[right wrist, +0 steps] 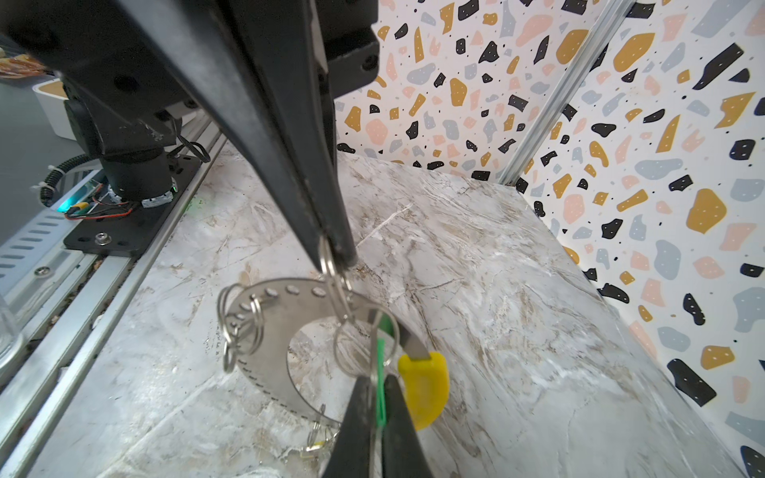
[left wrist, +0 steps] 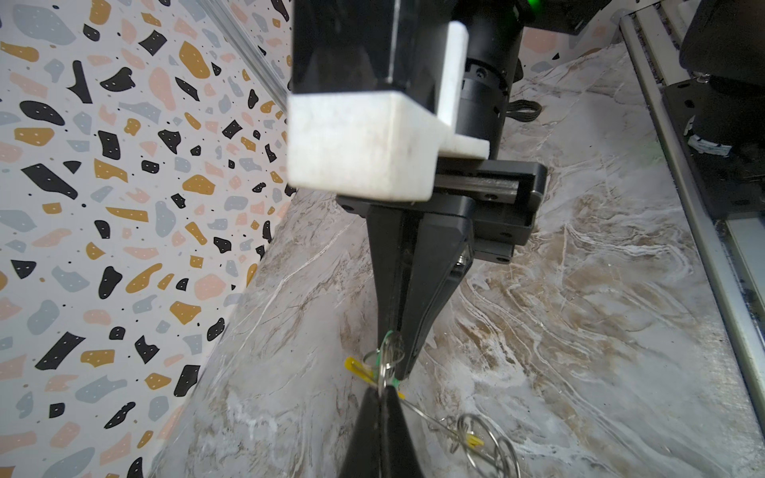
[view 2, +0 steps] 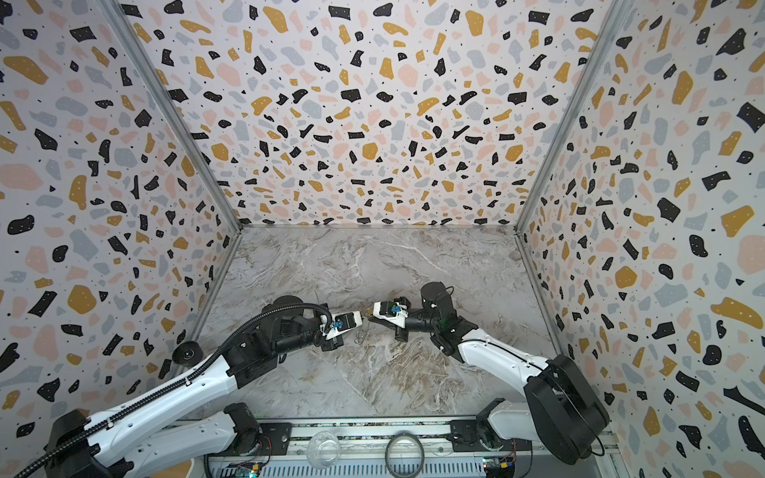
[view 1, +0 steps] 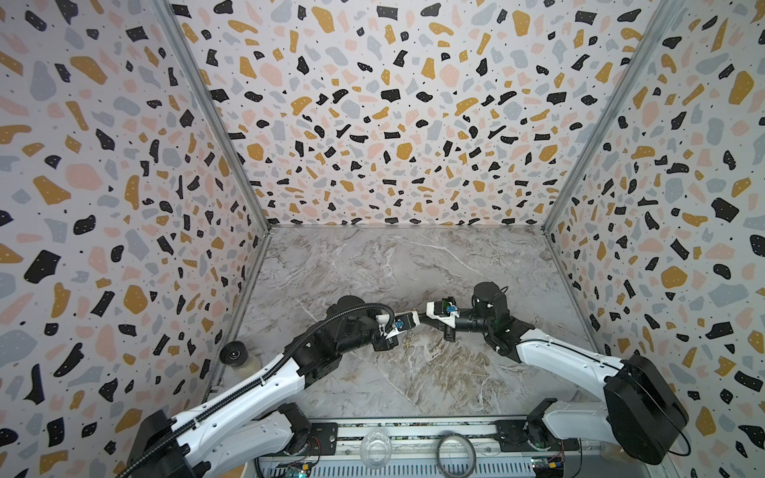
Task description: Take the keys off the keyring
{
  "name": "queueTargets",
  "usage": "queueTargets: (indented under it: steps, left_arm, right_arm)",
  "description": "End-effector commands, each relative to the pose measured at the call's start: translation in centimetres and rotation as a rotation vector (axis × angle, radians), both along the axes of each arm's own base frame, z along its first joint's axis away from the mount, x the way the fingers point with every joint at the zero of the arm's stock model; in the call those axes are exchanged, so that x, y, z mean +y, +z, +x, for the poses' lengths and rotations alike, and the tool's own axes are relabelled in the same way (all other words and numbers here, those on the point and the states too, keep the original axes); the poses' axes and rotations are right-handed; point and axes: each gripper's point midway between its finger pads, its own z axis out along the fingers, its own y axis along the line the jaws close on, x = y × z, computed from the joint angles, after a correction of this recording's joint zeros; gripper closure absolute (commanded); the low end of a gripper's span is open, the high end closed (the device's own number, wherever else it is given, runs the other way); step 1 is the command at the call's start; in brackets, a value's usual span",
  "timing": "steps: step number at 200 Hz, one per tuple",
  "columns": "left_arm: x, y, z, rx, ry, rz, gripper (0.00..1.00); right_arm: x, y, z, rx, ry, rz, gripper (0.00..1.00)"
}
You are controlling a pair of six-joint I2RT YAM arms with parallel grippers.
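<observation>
Both grippers meet tip to tip above the middle of the marble table [view 1: 414, 256]. My left gripper [left wrist: 383, 391] [view 1: 414, 322] is shut on a small split ring of the keyring [right wrist: 265, 331]. The keyring is a flat silvery crescent with holes along its rim, and it hangs below carrying several small rings. My right gripper [right wrist: 378, 380] [view 1: 421, 318] is shut on the green-tagged key [right wrist: 379, 360]. The yellow-tagged key [right wrist: 424, 385] hangs free beside the right fingers, on the same ring cluster. In both top views the bundle is only a tiny glint under the fingertips.
On the front rail [view 1: 414, 426] sit a dark thick ring [view 1: 456, 454] and a clear glass cup [view 1: 376, 449]. A black-capped jar [view 1: 234, 355] stands by the left wall. Terrazzo-patterned walls close in three sides.
</observation>
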Motion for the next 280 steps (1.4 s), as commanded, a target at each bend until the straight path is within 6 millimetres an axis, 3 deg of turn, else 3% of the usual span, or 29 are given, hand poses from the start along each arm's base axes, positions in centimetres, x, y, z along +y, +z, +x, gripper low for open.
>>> queueTargets:
  steps: [1, 153, 280]
  left_arm:
    - [-0.9, 2.7, -0.8, -0.013, -0.062, -0.065, 1.00]
    - [-1.5, 1.1, -0.7, 0.054, -0.076, -0.017, 1.00]
    - [-1.6, -0.9, 0.6, 0.097, -0.026, 0.057, 1.00]
  right_arm:
    - [-0.6, 0.6, 1.0, -0.047, -0.061, -0.021, 1.00]
    - [-2.0, 2.7, 2.5, -0.186, -0.186, -0.038, 1.00]
    - [-2.8, 4.6, 2.5, -0.257, -0.210, -0.084, 1.00]
